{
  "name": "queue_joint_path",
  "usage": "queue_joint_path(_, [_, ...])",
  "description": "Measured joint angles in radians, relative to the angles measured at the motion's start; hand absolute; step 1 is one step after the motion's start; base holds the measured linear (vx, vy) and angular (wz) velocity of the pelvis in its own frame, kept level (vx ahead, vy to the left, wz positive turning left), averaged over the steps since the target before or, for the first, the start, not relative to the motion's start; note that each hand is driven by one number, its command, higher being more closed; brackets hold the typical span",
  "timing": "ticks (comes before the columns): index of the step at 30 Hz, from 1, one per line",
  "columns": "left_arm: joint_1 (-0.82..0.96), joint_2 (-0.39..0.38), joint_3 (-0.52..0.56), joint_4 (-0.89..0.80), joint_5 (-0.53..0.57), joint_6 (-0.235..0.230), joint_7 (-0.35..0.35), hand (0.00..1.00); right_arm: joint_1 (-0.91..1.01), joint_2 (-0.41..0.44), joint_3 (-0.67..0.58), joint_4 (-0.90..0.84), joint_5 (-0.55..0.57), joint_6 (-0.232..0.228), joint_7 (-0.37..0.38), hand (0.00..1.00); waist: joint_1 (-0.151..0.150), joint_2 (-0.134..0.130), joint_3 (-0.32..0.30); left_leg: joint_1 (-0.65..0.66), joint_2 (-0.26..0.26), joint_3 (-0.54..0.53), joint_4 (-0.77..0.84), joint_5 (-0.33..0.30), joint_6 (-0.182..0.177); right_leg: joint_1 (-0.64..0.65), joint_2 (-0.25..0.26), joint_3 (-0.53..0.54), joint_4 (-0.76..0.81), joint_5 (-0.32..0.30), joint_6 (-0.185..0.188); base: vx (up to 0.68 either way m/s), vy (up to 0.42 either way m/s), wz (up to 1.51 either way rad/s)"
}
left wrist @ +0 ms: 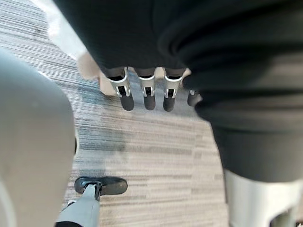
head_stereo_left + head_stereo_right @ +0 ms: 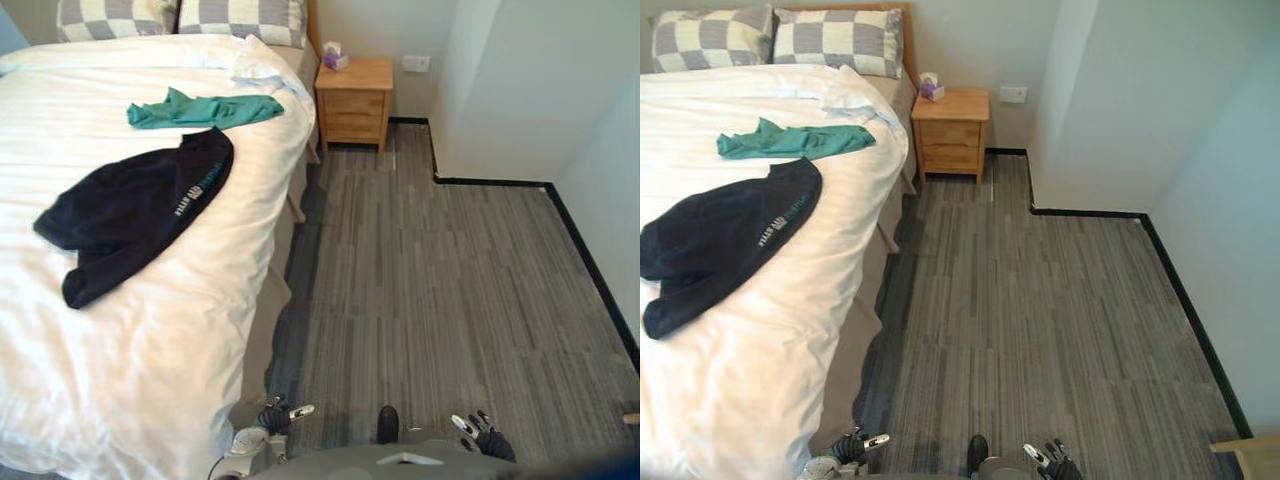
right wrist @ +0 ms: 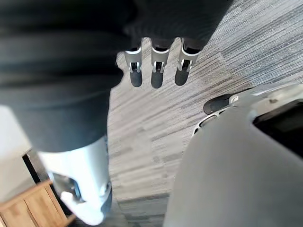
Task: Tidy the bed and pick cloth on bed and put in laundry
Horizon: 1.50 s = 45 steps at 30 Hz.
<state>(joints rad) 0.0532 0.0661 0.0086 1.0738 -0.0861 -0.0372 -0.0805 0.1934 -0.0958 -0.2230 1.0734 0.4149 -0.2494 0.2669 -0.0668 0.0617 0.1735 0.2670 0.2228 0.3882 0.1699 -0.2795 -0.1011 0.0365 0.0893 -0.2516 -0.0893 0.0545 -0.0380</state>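
So far, nothing of the task looks done to me. My left hand (image 1: pixel 147 90) hangs low at my side above the grey floor (image 2: pixel 450 280), near the edge of the bed (image 2: pixel 150 380). Its fingers are straight and relaxed, and it holds nothing. My right hand (image 3: pixel 157 71) hangs on the other side, also over the floor, with loose fingers and nothing in it.

Both cloths lie on the white cover. The black cloth (image 2: pixel 140 205) is spread in the middle part of the bed, a little crumpled at its lower end. The green cloth (image 2: pixel 205 110) lies just beyond it, closer to the checked pillows (image 2: pixel 240 20), and the two nearly touch. Near the pillows one corner of the white cover (image 2: pixel 265 70) is wrinkled and folded back, so I judge the bed is not tidy yet.

What is left, I think, is all of it: go to the bed, pick up each cloth, carry them to the laundry, and smooth the cover. Where the laundry goes I cannot tell.
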Motion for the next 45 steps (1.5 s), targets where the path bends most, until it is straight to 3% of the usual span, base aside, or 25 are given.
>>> queue_joint_path(1, [0.0, -0.003, -0.001, 0.001, 0.001, 0.0, 0.001, 0.0, 0.0, -0.006, 0.0, -0.007, 0.003, 0.001, 0.003, 0.0, -0.003, 0.014, 0.003, -0.009, 0.022, 0.02, 0.009, -0.028, -0.005, -0.017, 0.011, -0.014, 0.024, -0.008, -0.009, 0.03, 0.027, -0.52])
queue_joint_path(2, [-0.003, -0.009, 0.005, 0.001, -0.003, 0.001, 0.008, 0.0, -0.005, -0.018, -0.001, -0.018, 0.001, 0.003, 0.004, 0.0, -0.004, 0.039, 0.017, -0.022, 0.07, 0.058, 0.038, -0.072, -0.045, -0.083, 0.024, -0.035, 0.138, -0.041, -0.045, 0.02, 0.016, -0.51])
queue_joint_path(3, [-0.009, -0.009, 0.004, 0.0, -0.001, 0.001, 0.015, 0.0, -0.007, -0.021, 0.001, -0.022, -0.002, 0.005, 0.005, 0.0, 0.0, 0.039, 0.019, -0.03, 0.083, 0.074, 0.069, -0.081, -0.047, -0.123, 0.018, -0.043, 0.224, -0.087, -0.048, 0.05, -0.001, -0.56])
queue_joint_path(4, [-0.007, 0.005, 0.011, 0.0, -0.002, 0.006, 0.018, 0.0, -0.003, -0.017, 0.008, -0.042, -0.008, 0.007, 0.005, 0.0, 0.001, 0.014, 0.02, -0.048, 0.078, 0.077, 0.168, -0.079, -0.059, -0.178, -0.011, -0.046, 0.345, -0.175, -0.049, 0.07, -0.072, -0.6])
queue_joint_path(5, [0.008, 0.011, 0.05, -0.031, -0.005, 0.006, 0.022, 0.0, 0.011, -0.01, 0.025, -0.043, -0.013, 0.015, 0.006, 0.0, 0.004, -0.012, 0.018, -0.116, 0.089, 0.045, 0.353, -0.038, -0.025, -0.186, -0.026, -0.016, 0.403, -0.211, -0.063, 0.1, -0.118, -0.63])
queue_joint_path(6, [0.015, 0.011, 0.062, -0.041, -0.004, 0.004, 0.025, 0.0, 0.012, -0.011, 0.033, -0.046, -0.024, 0.015, 0.007, 0.0, 0.005, -0.015, 0.017, -0.151, 0.096, 0.024, 0.445, -0.003, 0.023, -0.178, -0.03, -0.004, 0.414, -0.223, -0.069, 0.13, -0.185, -0.73])
queue_joint_path(7, [0.026, 0.001, 0.086, -0.053, -0.004, 0.004, 0.025, 0.0, 0.008, -0.012, 0.042, -0.062, -0.045, 0.017, 0.01, 0.0, 0.001, -0.01, 0.017, -0.222, 0.112, -0.036, 0.623, 0.111, 0.097, -0.15, -0.034, 0.014, 0.42, -0.242, -0.079, 0.23, -0.159, -0.77])
queue_joint_path(8, [0.042, -0.007, 0.117, -0.076, -0.004, 0.0, 0.025, 0.0, 0.015, -0.017, 0.048, -0.082, -0.05, 0.017, 0.013, 0.0, 0.004, -0.005, 0.022, -0.301, 0.116, -0.11, 0.783, 0.193, 0.089, -0.129, -0.025, 0.071, 0.417, -0.25, -0.093, 0.21, -0.11, -0.85])
queue_joint_path(10, [0.049, -0.023, 0.153, -0.091, -0.005, -0.014, 0.021, 0.0, 0.01, -0.035, 0.045, -0.084, -0.077, 0.019, 0.017, 0.0, 0.013, 0.022, 0.026, -0.4, 0.075, -0.183, 0.904, 0.086, 0.058, -0.098, -0.001, 0.13, 0.407, -0.262, -0.112, 0.27, -0.043, -0.96])
queue_joint_path(13, [0.06, -0.028, 0.181, -0.122, -0.013, -0.038, 0.021, 0.0, 0.005, -0.026, 0.043, -0.084, -0.085, 0.017, 0.038, 0.0, 0.037, 0.006, 0.028, -0.473, -0.002, -0.184, 0.83, -0.002, 0.058, -0.019, 0.015, 0.215, 0.345, -0.254, -0.081, 0.28, -0.038, -0.89])
queue_joint_path(16, [0.064, -0.035, 0.189, -0.136, -0.014, -0.071, 0.02, 0.0, 0.001, 0.008, 0.045, -0.115, -0.086, 0.012, 0.054, 0.0, 0.042, -0.026, 0.025, -0.498, -0.057, -0.133, 0.527, -0.012, 0.062, 0.06, 0.005, 0.256, 0.279, -0.289, -0.062, 0.31, 0.019, -0.69])
queue_joint_path(20, [0.065, -0.04, 0.176, -0.158, -0.06, -0.085, 0.021, 0.0, 0.0, 0.016, 0.076, -0.111, -0.123, 0.001, 0.064, 0.0, 0.06, -0.051, 0.023, -0.517, -0.109, -0.073, 0.103, 0.146, 0.059, 0.155, -0.021, 0.31, 0.221, -0.322, -0.029, 0.47, 0.102, -0.42])
queue_joint_path(24, [0.058, -0.022, 0.13, -0.138, -0.09, -0.082, 0.027, 0.0, -0.023, 0.019, 0.085, -0.079, -0.157, 0.002, 0.058, 0.0, 0.063, -0.052, 0.012, -0.521, -0.134, 0.001, 0.044, 0.302, 0.11, 0.239, -0.085, 0.319, 0.184, -0.356, 0.03, 0.55, 0.201, -0.46])
queue_joint_path(25, [0.047, -0.008, 0.109, -0.114, -0.091, -0.072, 0.04, 0.0, -0.029, 0.024, 0.076, -0.06, -0.167, 0.004, 0.047, 0.0, 0.062, -0.066, -0.014, -0.509, -0.167, 0.023, 0.05, 0.295, 0.176, 0.225, -0.126, 0.309, 0.225, -0.374, 0.062, 0.66, 0.238, -0.2])
queue_joint_path(26, [0.043, 0.005, 0.102, -0.106, -0.094, -0.055, 0.049, 0.0, -0.035, 0.036, 0.07, -0.053, -0.167, 0.006, 0.046, 0.0, 0.053, -0.075, -0.019, -0.51, -0.174, 0.033, 0.091, 0.244, 0.198, 0.184, -0.141, 0.289, 0.32, -0.367, 0.085, 0.76, 0.291, -0.1])
queue_joint_path(28, [0.04, 0.027, 0.096, -0.102, -0.099, -0.043, 0.066, 0.0, -0.035, 0.042, 0.05, -0.039, -0.165, 0.008, 0.042, 0.0, 0.059, -0.098, -0.018, -0.457, -0.199, 0.026, 0.127, 0.182, 0.212, 0.135, -0.173, 0.22, 0.544, -0.322, 0.145, 0.65, 0.277, 0.09])
queue_joint_path(29, [0.041, 0.03, 0.071, -0.091, -0.098, -0.038, 0.074, 0.0, -0.033, 0.041, 0.028, -0.028, -0.165, 0.011, 0.041, 0.0, 0.057, -0.099, -0.017, -0.387, -0.225, -0.022, 0.105, 0.132, 0.204, 0.073, -0.196, 0.173, 0.75, -0.23, 0.165, 0.56, 0.238, 0.35])
queue_joint_path(30, [0.04, 0.03, 0.061, -0.082, -0.098, -0.038, 0.079, 0.0, -0.032, 0.041, 0.02, -0.022, -0.164, 0.011, 0.039, 0.0, 0.052, -0.09, -0.012, -0.354, -0.235, -0.036, 0.089, 0.112, 0.204, 0.033, -0.211, 0.165, 0.871, -0.209, 0.171, 0.65, 0.228, 0.66])
queue_joint_path(31, [0.036, 0.032, 0.047, -0.067, -0.097, -0.036, 0.088, 0.0, -0.032, 0.038, 0.016, -0.017, -0.163, 0.014, 0.038, 0.0, 0.042, -0.101, -0.014, -0.293, -0.254, -0.067, 0.072, 0.088, 0.205, -0.035, -0.239, 0.155, 1.033, -0.244, 0.162, 0.51, 0.113, 0.65])
queue_joint_path(33, [0.037, 0.039, 0.029, -0.051, -0.098, -0.035, 0.094, 0.0, -0.034, 0.033, 0.018, -0.018, -0.161, 0.014, 0.039, 0.0, 0.039, -0.095, -0.011, -0.19, -0.265, -0.107, 0.011, 0.082, 0.203, -0.132, -0.253, 0.134, 1.125, -0.304, 0.131, 0.5, 0.063, 0.7])
queue_joint_path(37, [0.022, 0.034, 0.035, -0.028, -0.132, -0.011, 0.116, 0.0, -0.033, 0.018, 0.021, -0.02, -0.14, 0.014, 0.041, 0.0, 0.015, -0.083, -0.005, -0.069, -0.219, -0.242, -0.081, 0.059, 0.173, -0.312, -0.222, 0.085, 0.892, -0.342, 0.107, 0.47, -0.103, 1.02])
queue_joint_path(40, [0.019, 0.013, 0.051, -0.027, -0.135, -0.003, 0.124, 0.0, -0.014, 0.018, 0.02, -0.037, -0.115, 0.012, 0.039, 0.0, 0.008, -0.067, 0.004, -0.032, -0.155, -0.362, -0.077, -0.003, 0.125, -0.345, -0.184, 0.104, 0.467, -0.211, 0.116, 0.48, -0.287, 1.19])
queue_joint_path(41, [0.019, 0.008, 0.076, -0.026, -0.13, 0.011, 0.127, 0.0, 0.002, 0.03, 0.021, -0.043, -0.109, 0.002, 0.039, 0.0, 0.008, -0.067, 0.006, -0.012, -0.142, -0.403, -0.069, -0.036, 0.101, -0.337, -0.185, 0.131, 0.329, -0.107, 0.126, 0.56, -0.385, 1.08])
queue_joint_path(42, [0.027, -0.005, 0.11, -0.02, -0.126, 0.024, 0.131, 0.0, 0.004, 0.022, 0.014, -0.056, -0.105, 0.001, 0.039, 0.0, 0.006, -0.049, 0.011, 0.013, -0.113, -0.429, -0.053, -0.064, 0.076, -0.305, -0.167, 0.127, 0.34, -0.017, 0.085, 0.58, -0.385, 0.93])
queue_joint_path(45, [0.022, -0.046, 0.153, -0.032, -0.108, 0.033, 0.131, 0.0, 0.002, 0.01, 0.011, -0.076, -0.105, -0.012, 0.029, 0.0, 0.02, -0.027, 0.031, 0.044, -0.095, -0.426, -0.001, -0.022, 0.064, -0.325, -0.194, 0.089, 0.575, -0.183, 0.049, 0.48, -0.326, 0.6])
